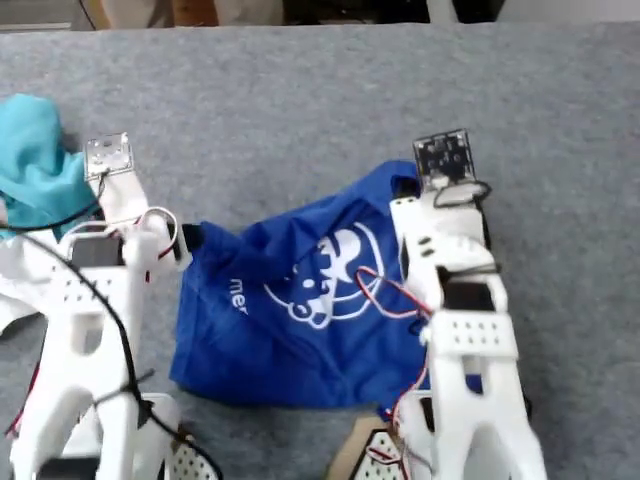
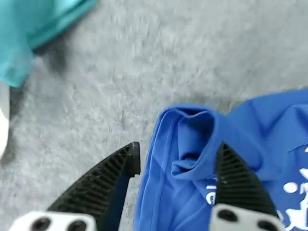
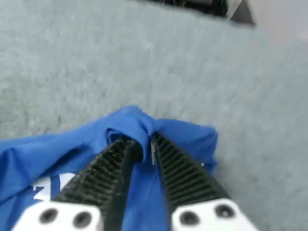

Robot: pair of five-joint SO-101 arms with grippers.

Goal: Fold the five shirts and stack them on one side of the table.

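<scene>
A blue shirt [image 1: 300, 315] with a white print lies crumpled in the middle of the grey table [image 1: 300, 100], between the two arms. My left gripper [image 2: 178, 154] is open, its fingers either side of a rolled blue corner of the shirt [image 2: 190, 139] at the shirt's left edge. My right gripper [image 3: 143, 144] is shut on a pinched fold of the blue shirt [image 3: 137, 122] at its far right corner. In the high view the left gripper [image 1: 185, 240] sits at the shirt's left edge and the right gripper [image 1: 405, 190] at its upper right.
A teal shirt [image 1: 35, 160] lies bunched at the table's left edge, also seen as teal cloth [image 2: 33, 24] beyond the left gripper. Bare grey table stretches across the far side and the right.
</scene>
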